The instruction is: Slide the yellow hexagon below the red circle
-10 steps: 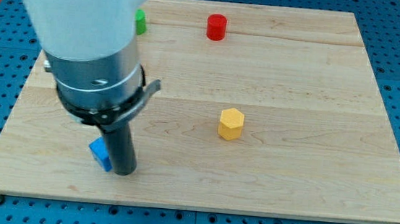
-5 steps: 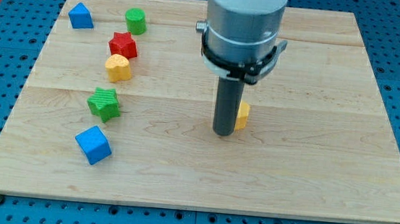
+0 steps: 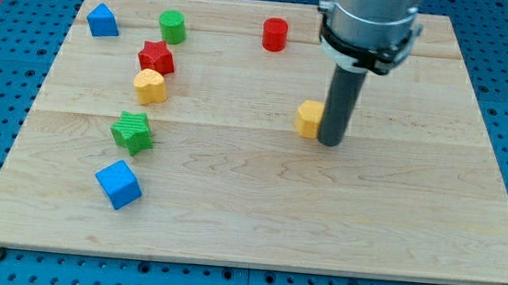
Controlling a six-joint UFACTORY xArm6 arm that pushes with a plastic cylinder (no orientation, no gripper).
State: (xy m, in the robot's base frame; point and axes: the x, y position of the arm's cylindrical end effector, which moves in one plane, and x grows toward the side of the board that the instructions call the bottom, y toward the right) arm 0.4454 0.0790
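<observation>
The yellow hexagon (image 3: 309, 119) lies near the board's middle, below and to the right of the red circle (image 3: 274, 34), which stands near the view's top. My tip (image 3: 330, 142) rests on the board right against the hexagon's right side, and the rod hides the hexagon's right edge. The arm comes down from the view's top right.
At the view's left lie a blue block (image 3: 102, 21), a green circle (image 3: 172, 26), a red star (image 3: 156, 57), a yellow block (image 3: 149, 86), a green star (image 3: 132, 132) and a blue cube (image 3: 118, 183). The wooden board (image 3: 413, 221) ends on a blue pegboard.
My tip has swung from the blue cube at the lower left to the hexagon's left side, then around to its right side. The hexagon has shifted up the board.
</observation>
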